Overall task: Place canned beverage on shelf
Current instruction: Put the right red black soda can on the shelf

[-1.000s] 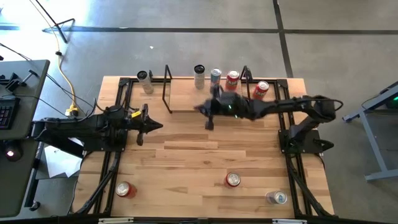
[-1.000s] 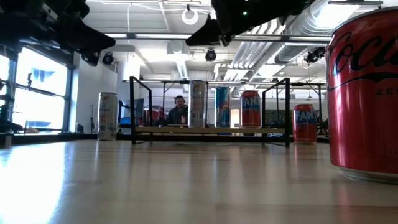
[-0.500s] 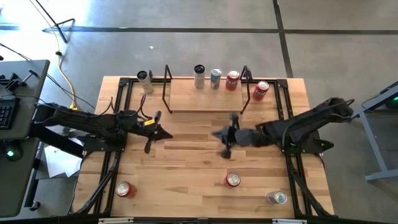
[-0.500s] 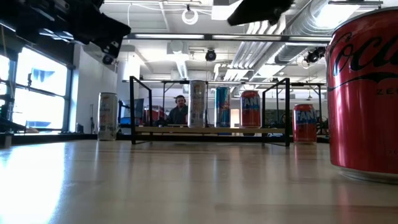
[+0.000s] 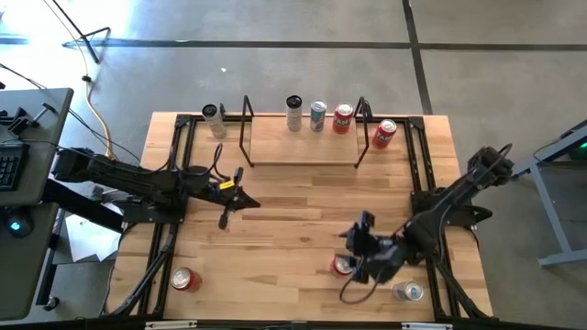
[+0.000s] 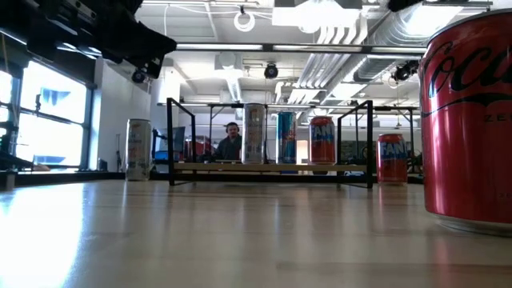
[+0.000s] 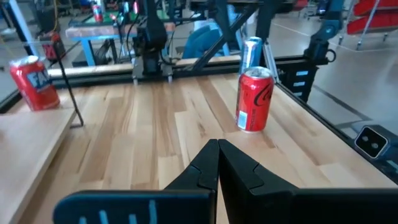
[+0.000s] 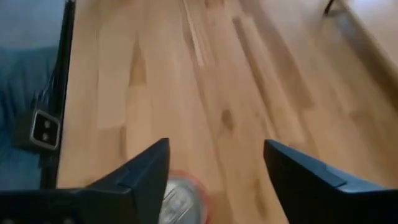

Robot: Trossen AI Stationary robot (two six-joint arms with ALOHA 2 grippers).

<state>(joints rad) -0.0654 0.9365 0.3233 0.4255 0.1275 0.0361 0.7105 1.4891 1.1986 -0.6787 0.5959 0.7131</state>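
Red cola can [image 5: 343, 266], an upright aluminium can with a silver top, stands on the light wooden tabletop [image 5: 284, 229] in the lower right of the high view, well apart from the shelf. It also fills the right edge of the low view [image 6: 470, 120], and its top shows between the fingers at the bottom of the right wrist view [image 8: 180, 202]. The right gripper [image 5: 359, 259] hangs over this can with its jaws spread wide, not closed on it.

Near the top centre of the high view sits the low rack with a pale wooden board and thin black rod ends [image 5: 303, 147]. Three cans stand in a row on its far edge: a tall silver one [image 5: 293, 112], a blue one [image 5: 317, 115] and a red one [image 5: 342, 117]. Another red can [image 5: 383, 133] stands just right of the rack, and a silver can [image 5: 214, 119] to its left.

The left gripper [image 5: 231, 203] waits at centre left of the high view, clenched on nothing, fingers [image 7: 214, 168] pressed together.
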